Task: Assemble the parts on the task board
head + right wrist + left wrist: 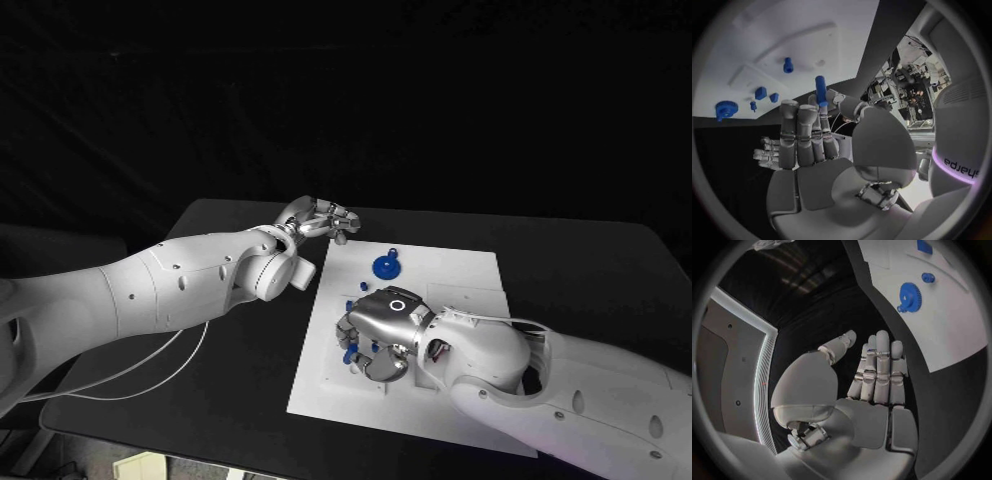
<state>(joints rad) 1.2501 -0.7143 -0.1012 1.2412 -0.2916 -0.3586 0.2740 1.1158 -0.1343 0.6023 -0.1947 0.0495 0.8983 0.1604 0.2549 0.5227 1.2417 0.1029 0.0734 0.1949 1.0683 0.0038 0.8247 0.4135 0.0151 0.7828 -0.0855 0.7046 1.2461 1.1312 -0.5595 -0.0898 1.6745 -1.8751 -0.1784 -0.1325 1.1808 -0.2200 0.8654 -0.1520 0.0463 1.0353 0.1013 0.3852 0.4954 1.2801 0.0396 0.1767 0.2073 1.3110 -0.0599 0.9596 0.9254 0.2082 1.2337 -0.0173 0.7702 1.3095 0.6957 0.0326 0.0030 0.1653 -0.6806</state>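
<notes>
The white task board [462, 285] lies in the middle of the black table. A blue gear [387, 267] sits near its far left edge, also seen as the gear [910, 296] and the gear [724, 109]. Small blue pieces [358, 290] stand nearby on the board, among them a short peg [787, 64] and a block [761, 93]. My right hand [382, 335] hovers over the board's left part and pinches a blue peg [821, 90] between thumb and a finger. My left hand [317, 218] hangs off the board's far left corner, fingers partly curled and empty [876, 370].
A white cable [159, 370] trails from the left arm across the table's left side. Bare black table [577, 260] lies right of the board. Raised white fixtures [792, 45] stand on the board's surface.
</notes>
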